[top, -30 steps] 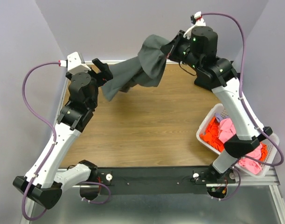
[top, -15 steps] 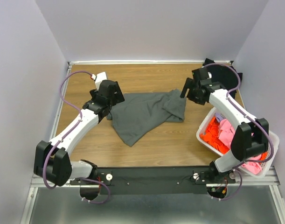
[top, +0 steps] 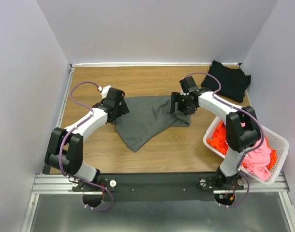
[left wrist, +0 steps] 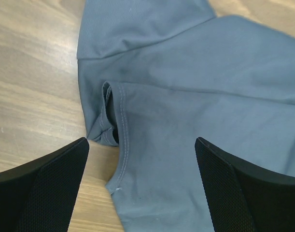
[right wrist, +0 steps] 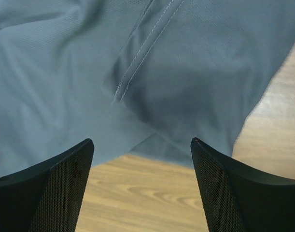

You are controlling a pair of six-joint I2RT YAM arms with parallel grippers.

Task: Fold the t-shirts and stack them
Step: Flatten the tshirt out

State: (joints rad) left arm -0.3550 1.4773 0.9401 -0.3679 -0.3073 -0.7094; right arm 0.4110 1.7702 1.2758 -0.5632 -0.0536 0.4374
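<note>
A dark grey t-shirt (top: 149,118) lies crumpled and partly doubled over on the wooden table (top: 137,82). My left gripper (top: 119,107) hovers open at its left edge; in the left wrist view the gripper (left wrist: 141,145) has the cloth (left wrist: 195,82) and a sleeve hem (left wrist: 108,111) below, nothing between the fingers. My right gripper (top: 178,104) is open over the shirt's right edge; in the right wrist view the gripper (right wrist: 142,142) shows grey cloth (right wrist: 89,72) and bare wood (right wrist: 147,203). A black t-shirt (top: 229,79) lies folded at the back right.
A white slatted basket (top: 282,142) stands at the right front, holding an orange shirt (top: 219,140) and a pink one (top: 258,157). Grey walls close in the table on the left, back and right. A black rail runs along the near edge.
A second ago the grey shirt hung in the air from my raised right gripper. That gripper has opened and let go; the shirt now lies on the table and both arms have come down low.
</note>
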